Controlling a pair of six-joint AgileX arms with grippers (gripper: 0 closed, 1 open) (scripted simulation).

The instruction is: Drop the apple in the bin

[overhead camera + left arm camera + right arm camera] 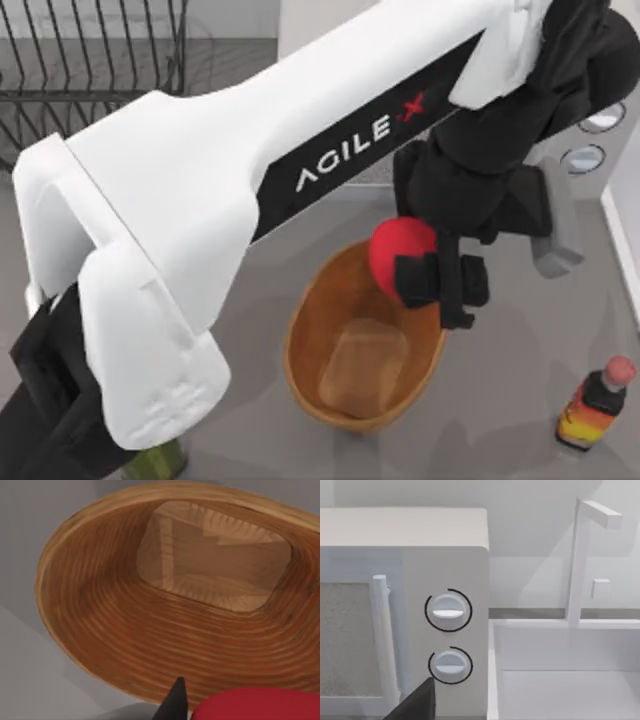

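Holding apple (398, 252) clenched, left gripper (440, 285) is hovering over bin (305, 340), near far-right rim; bin's long axis running diagonally. Right arm parked by microwave (445, 540).

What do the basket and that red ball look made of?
The basket looks like wood or woven fibre, matte orange-brown: fine ribs ring its walls. The red ball is an apple, smooth and plain, held by the left pincer above the basket's rim.

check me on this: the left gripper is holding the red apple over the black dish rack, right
Not quite. The left gripper does hold the red apple, but over the orange-brown basket, not the dish rack at the table's far left. The top view shows it.
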